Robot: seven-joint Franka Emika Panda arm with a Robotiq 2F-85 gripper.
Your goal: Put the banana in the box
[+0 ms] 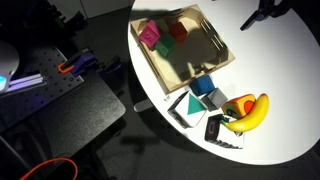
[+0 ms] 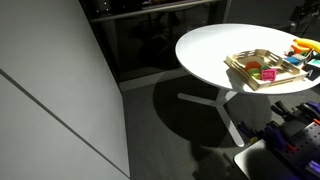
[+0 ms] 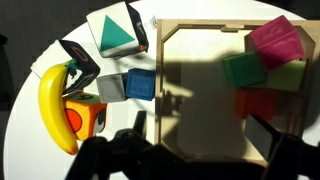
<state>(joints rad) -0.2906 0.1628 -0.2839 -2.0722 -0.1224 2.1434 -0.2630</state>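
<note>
Banana [image 3: 55, 105] lies near the white table's edge, outside the box [image 3: 200, 112], against the orange-and-yellow cube [image 3: 88, 120] and partly on the patterned block [image 3: 78, 58]. The box holds coloured cubes [image 3: 275, 42]. Your gripper [image 3: 190, 165] hangs high above, fingers spread wide, holding nothing.

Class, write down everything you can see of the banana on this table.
The banana is curved, smooth-skinned and yellow with darker tips, whole and unpeeled. It lies partly on the blocks near the white table's edge, outside the wooden box. Its inner curve hugs an orange-and-yellow cube, apparently touching it. One tip reaches a black-and-white patterned block. Nothing grips it.
</note>
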